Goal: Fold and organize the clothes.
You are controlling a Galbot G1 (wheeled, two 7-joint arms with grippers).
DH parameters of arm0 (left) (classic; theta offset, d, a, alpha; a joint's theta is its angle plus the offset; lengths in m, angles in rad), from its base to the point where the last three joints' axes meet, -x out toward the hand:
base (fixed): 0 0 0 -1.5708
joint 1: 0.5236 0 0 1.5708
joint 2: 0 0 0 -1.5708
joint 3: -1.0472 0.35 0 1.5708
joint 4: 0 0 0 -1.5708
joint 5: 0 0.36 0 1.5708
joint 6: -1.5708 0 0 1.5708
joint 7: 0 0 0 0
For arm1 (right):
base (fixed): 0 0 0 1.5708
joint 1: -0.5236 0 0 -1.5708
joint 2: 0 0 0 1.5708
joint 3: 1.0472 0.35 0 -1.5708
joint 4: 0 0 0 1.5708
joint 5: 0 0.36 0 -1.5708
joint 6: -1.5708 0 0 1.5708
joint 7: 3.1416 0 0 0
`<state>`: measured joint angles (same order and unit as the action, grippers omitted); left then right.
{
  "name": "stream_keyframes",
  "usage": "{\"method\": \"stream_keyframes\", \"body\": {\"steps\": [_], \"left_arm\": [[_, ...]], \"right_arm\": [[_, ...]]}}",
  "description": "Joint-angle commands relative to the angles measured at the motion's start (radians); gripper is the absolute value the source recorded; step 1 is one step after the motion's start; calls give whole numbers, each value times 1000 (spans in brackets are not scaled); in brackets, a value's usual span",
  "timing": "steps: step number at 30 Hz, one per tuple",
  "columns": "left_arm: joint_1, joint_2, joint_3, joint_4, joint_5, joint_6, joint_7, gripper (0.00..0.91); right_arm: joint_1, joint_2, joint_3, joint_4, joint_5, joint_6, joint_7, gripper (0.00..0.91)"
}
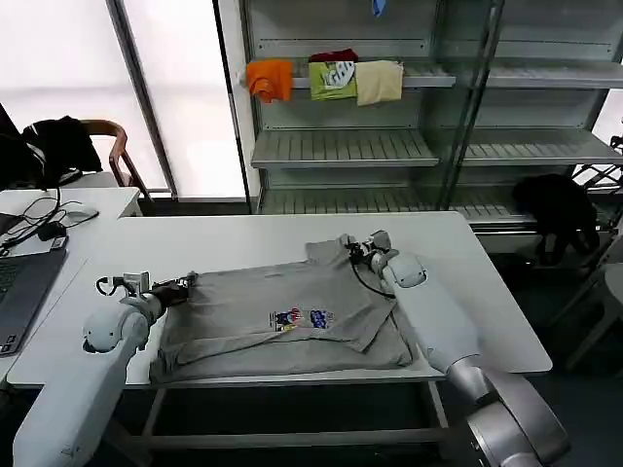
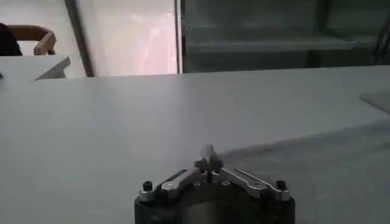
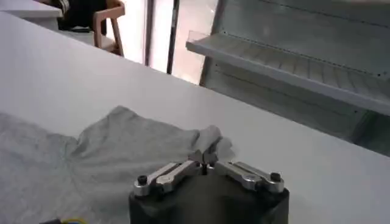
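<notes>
**Both grippers pinch the grey shirt at its far corners**

Grippers first: the right gripper sits at the far right corner of the shirt, its fingers closed tight on a small bunch of grey cloth; the right wrist view shows the fingertips meeting with a tuft of fabric caught between them. The left gripper lies low at the shirt's left edge, and in the left wrist view its fingers are drawn together at a point where the grey cloth begins, clamped on the shirt's edge.

Largest in the scene is the white table, with the shirt spread across its near half, between the two arms. The light grey shirt lies mostly flat with some wrinkles, and its right part is folded over itself in a slanting flap. A small multicoloured print shows near the middle of the cloth.

Behind the table stands a metal shelf unit; on its upper shelf lie three small folded pieces, orange, green and cream, side by side. A laptop rests on a second table at the left, and a wooden chair with a dark garment stands behind it.
</notes>
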<state>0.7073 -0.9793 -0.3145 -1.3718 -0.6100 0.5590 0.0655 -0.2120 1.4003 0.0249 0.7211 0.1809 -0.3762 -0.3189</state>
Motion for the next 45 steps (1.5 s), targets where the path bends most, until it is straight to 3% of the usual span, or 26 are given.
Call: {"method": "stream_keyframes", "body": {"steps": [1,10,16,26,35,45], "left_arm": [[-3,21,-6,-117,-80,-31,-37,0],[122,67,-51,-220,-81,-89,-37,0],[234,81,-103,-307,-80,-124,-66,0],[455,72,-203,-500,-67,-128,-144,0],[599,35,-247,-625,-49,-119,-241,10],[650,24,-245,-654,12,-135,-252,20]], "right_arm": [[-1,-53,1,191,92,-22,15,0],[-148,-247,-44,601,268,-62,106,0],[-307,-328,-22,808,381,75,160,0],[-529,-429,23,1037,388,90,231,0],[-689,-493,97,1174,384,89,230,0],[-888,-540,191,1255,374,108,224,0]]}}
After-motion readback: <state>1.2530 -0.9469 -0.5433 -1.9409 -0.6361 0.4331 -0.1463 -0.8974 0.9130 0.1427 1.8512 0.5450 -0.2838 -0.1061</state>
